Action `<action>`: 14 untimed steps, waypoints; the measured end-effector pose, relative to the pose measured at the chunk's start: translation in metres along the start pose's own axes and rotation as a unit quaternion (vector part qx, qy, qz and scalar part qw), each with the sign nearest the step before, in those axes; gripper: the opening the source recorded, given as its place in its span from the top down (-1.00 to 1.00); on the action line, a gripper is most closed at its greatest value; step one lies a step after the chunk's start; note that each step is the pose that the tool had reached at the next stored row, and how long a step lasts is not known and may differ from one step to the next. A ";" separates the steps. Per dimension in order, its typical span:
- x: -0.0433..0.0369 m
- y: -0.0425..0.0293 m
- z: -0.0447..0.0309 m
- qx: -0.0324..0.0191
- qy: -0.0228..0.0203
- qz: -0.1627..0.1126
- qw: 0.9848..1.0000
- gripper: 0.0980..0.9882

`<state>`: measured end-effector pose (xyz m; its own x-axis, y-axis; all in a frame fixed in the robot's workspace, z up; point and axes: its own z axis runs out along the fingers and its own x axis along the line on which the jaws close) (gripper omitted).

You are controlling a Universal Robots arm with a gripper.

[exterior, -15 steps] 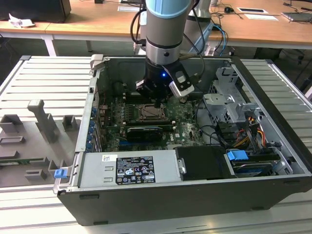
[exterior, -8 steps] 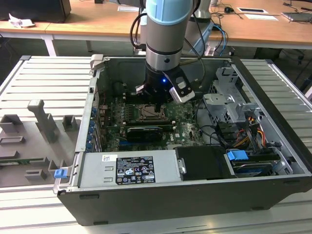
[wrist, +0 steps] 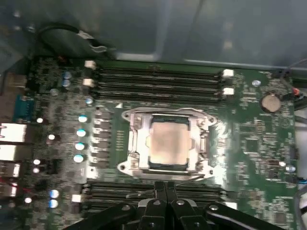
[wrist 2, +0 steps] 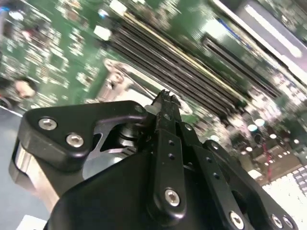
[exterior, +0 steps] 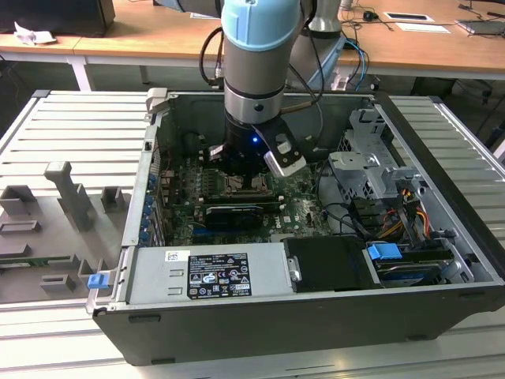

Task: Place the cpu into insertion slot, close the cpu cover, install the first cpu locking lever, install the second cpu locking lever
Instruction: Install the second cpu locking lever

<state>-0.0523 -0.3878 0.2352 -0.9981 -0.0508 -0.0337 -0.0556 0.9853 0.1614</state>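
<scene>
The exterior view looks down from in front of and above the open computer case, taking in the arm and the desks behind it. The first wrist view looks straight down, close, on the motherboard with the socket mid-frame. The second wrist view looks along the gripper, tilted and very near. All three share that board.

matt metal cpu, shiny metal cpu cover
</scene>
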 end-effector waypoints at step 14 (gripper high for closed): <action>0.0160 -0.0051 0.0176 -0.018 -0.002 -0.001 1.000 0.98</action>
<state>-0.0676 -0.3908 0.2165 -0.9979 -0.0512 -0.0387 -0.0578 0.9786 0.1974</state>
